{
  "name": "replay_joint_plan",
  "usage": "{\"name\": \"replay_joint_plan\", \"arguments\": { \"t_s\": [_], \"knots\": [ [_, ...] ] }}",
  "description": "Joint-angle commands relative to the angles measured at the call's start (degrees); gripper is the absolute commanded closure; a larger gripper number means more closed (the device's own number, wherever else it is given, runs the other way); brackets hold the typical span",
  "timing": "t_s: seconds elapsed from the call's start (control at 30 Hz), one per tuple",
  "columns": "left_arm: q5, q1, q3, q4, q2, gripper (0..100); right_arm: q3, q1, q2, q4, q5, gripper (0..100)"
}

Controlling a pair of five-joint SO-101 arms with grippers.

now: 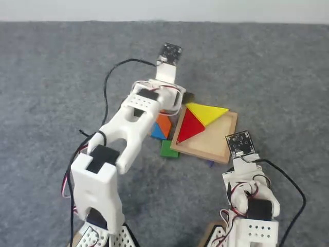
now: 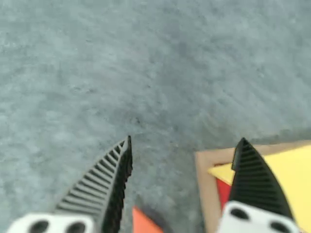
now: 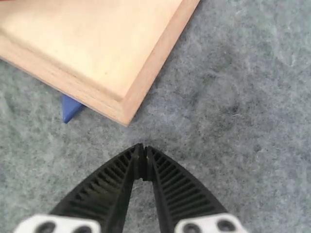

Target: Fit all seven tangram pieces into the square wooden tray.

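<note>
The left gripper is hanging with its two ribbed black fingers spread wide and nothing between them, poised over the far-left corner of the square wooden tray. One finger is sitting above the grey carpet and the other above the tray's rim and the edge of the yellow triangle. An orange piece is showing on the carpet below the gap. The right gripper is pressed fully closed, tips meeting and gripping nothing, and is pointing down at the carpet just off the tray's near corner. In the high view the tray is lying slightly right of centre. The yellow triangle is filling the tray's 12 o'clock side, and the red triangle is touching it along the 9 o'clock side, with bare wood showing toward 4 o'clock. Outside the tray, the orange piece and a blue piece are lying together at its 9 o'clock, partly under the left arm. A green piece is resting against the rim at 8 o'clock. A second blue piece is peeking out from the rim at 6 o'clock. Markings on the two wrist camera boards are too small to read.
</note>
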State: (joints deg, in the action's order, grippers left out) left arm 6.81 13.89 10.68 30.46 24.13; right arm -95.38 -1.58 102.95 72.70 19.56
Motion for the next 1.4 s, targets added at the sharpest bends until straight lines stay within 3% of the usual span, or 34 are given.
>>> {"name": "replay_joint_plan", "arguments": {
  "t_s": [0.0,0.63,1.37],
  "knots": [
    [0.7,-0.79,-2.95,0.35,-0.35,69,-1.05,0.31,1.1,0.75,-0.09,99.1],
    [0.35,-0.26,-2.33,3.16,1.49,69,-1.05,0.31,1.1,0.75,-0.09,99.1],
    [-10.2,6.15,-2.86,1.49,1.85,73,-1.05,0.31,1.1,0.75,-0.09,99.1]
  ]
}}
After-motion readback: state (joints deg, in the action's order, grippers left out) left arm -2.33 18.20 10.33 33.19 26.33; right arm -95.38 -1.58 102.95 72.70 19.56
